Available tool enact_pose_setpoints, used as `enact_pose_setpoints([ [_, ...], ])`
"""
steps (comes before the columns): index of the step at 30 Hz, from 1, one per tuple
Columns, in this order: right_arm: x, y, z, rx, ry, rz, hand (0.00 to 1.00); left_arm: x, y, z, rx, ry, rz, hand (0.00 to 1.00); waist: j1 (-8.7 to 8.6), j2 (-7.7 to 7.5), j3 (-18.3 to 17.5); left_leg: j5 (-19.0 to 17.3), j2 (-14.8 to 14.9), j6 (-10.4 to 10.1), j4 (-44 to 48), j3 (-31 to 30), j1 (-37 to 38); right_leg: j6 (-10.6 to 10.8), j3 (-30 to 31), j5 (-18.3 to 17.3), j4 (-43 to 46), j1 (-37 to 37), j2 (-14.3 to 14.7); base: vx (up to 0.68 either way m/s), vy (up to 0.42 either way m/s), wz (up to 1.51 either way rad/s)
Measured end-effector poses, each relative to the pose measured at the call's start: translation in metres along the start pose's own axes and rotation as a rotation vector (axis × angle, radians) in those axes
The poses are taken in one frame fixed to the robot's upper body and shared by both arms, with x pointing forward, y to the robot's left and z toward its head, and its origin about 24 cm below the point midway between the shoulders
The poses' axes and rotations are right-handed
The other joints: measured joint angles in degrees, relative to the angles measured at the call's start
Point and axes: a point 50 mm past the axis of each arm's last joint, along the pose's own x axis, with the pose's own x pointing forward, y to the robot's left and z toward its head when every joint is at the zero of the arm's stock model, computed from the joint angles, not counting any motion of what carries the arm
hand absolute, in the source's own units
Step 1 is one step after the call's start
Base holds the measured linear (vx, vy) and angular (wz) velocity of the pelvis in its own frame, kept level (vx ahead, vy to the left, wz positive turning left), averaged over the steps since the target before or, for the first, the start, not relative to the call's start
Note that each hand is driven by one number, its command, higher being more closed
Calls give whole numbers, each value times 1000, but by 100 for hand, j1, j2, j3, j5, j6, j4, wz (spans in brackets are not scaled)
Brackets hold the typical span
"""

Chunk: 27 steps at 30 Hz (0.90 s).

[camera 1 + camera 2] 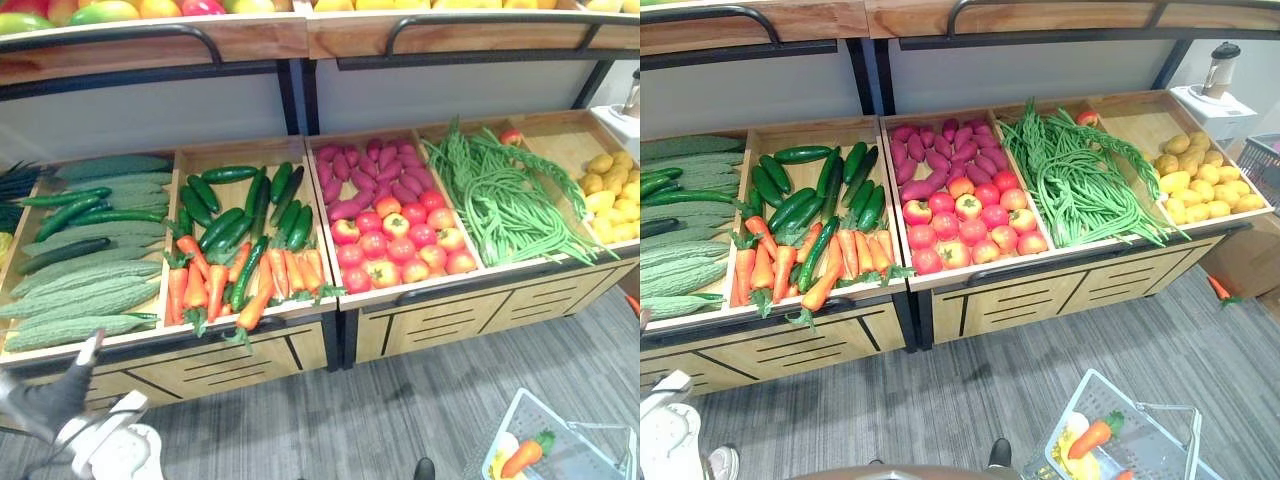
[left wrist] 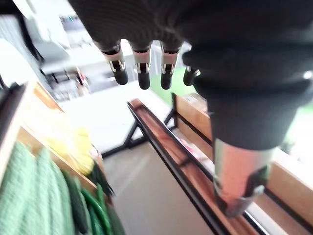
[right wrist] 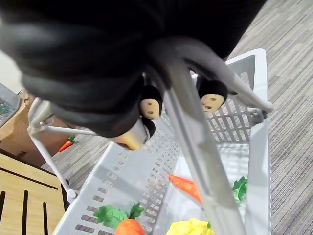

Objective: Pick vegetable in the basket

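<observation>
curling the right hand (image 3: 150,106) round the basket handle (image 3: 195,147), lower right, to carry carrots (image 1: 524,457); left hand (image 2: 142,73) relaxed, empty.

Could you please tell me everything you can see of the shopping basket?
The basket looks like pale grey plastic, with perforated walls and a thin, silvery handle that looks like metal. The right hand has its fingers curled round that handle, holding the basket upright over the grey carpet. Inside lie carrots with green tops and something yellow.
</observation>
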Motion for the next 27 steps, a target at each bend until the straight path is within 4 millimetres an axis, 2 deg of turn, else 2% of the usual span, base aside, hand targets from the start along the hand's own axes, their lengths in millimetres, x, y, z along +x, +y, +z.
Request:
enact_pose_setpoints([
  [3, -3, 4, -6, 17, 20, 6, 100, -1, 16, -34, 105, 140, 75, 0, 15, -44, -56, 69, -7, -13, -131, -16, 42, -1, -31, 1, -18, 8, 8, 1, -4, 5],
  [4, -3, 6, -7, 21, 24, 10, 100, -3, 22, -49, 147, 195, 91, 0, 7, 3, -90, 77, -19, -15, -170, -12, 99, -18, -36, -9, -37, 43, 6, -2, 3, 4],
  [5, -4, 7, -8, 26, 26, 10, 100, -5, 25, -57, 160, 232, 97, 0, -5, -27, -86, 65, -21, -4, -174, -23, 99, -73, -60, -44, -82, 76, 6, 0, 0, 0],
  [6, -5, 8, -9, 27, 32, 12, 100, -11, 32, -76, 204, 316, 108, 0, -15, -49, -126, 60, -24, -7, -192, -18, 98, -75, -70, -44, -115, 83, 5, 0, 0, 0],
  [7, -5, 8, -10, 27, 36, 13, 100, -20, 37, -94, 261, 396, 99, 0, -29, -30, -176, 61, -32, -6, -227, -18, 108, -77, -82, -45, -142, 95, 3, 0, 0, 0],
  [8, -5, 8, -11, 27, 37, 11, 100, -25, 40, -103, 291, 439, 91, 0, -34, -49, -189, 61, -37, -6, -241, -19, 112, -76, -90, -46, -173, 100, 3, 0, 0, 0],
  [9, -5, 9, -10, 29, 34, 11, 100, -39, 45, -123, 354, 533, 62, 0, -50, 7, -215, 59, -41, -6, -253, -19, 140, -78, -98, -47, -177, 131, 1, 0, 0, 0],
  [10, -5, 9, -10, 30, 33, 11, 100, -45, 47, -131, 381, 576, 42, 0, -74, 14, -210, 58, -41, -8, -263, -24, 167, -82, -110, -51, -180, 161, 1, 32, 4, 2],
  [12, -5, 11, -9, 33, 30, 13, 100, -75, 59, -160, 452, 768, -41, 0, -151, 36, -225, 57, -50, -11, -342, -48, 224, -106, -150, -75, -183, 177, 4, 36, 9, 4],
  [14, -5, 12, -7, 38, 26, 16, 100, -96, 66, -175, 495, 889, -115, 0, -180, 55, -222, 56, -54, -12, -350, -47, 226, -109, -150, -81, -186, 166, 5, 48, 9, 0],
  [16, -5, 14, -5, 41, 27, 20, 100, -121, 73, -187, 530, 1028, -200, 0, -184, 72, -219, 43, -57, -34, -355, -20, 282, -92, -128, -104, -184, 185, 10, 57, 10, -7],
  [20, -5, 20, -1, 43, 24, 35, 100, -140, 72, -192, 546, 1121, -339, 0, -187, 98, -212, 23, -57, -62, -344, 35, 304, -94, -48, -105, -183, 170, 17, 36, 8, -9],
  [23, -5, 23, 2, 36, 18, 44, 100, -147, 61, -192, 580, 1100, -493, 0, -190, 128, -208, 13, -59, -49, -340, 66, 336, -69, -7, -89, -182, 176, 20, 29, 4, -7],
  [26, -6, 30, 5, -1, 0, 70, 100, -162, 34, -186, 615, 1006, -801, 0, -197, 167, -184, -28, -63, -46, -333, 135, 393, -68, 55, -89, -182, 191, 21, 11, 2, -11],
  [27, -6, 31, 6, -7, -4, 74, 100, -164, 31, -185, 622, 983, -842, 0, -197, 168, -184, -35, -64, -46, -329, 154, 395, -73, 78, -92, -182, 190, 21, 1, -3, -12],
])
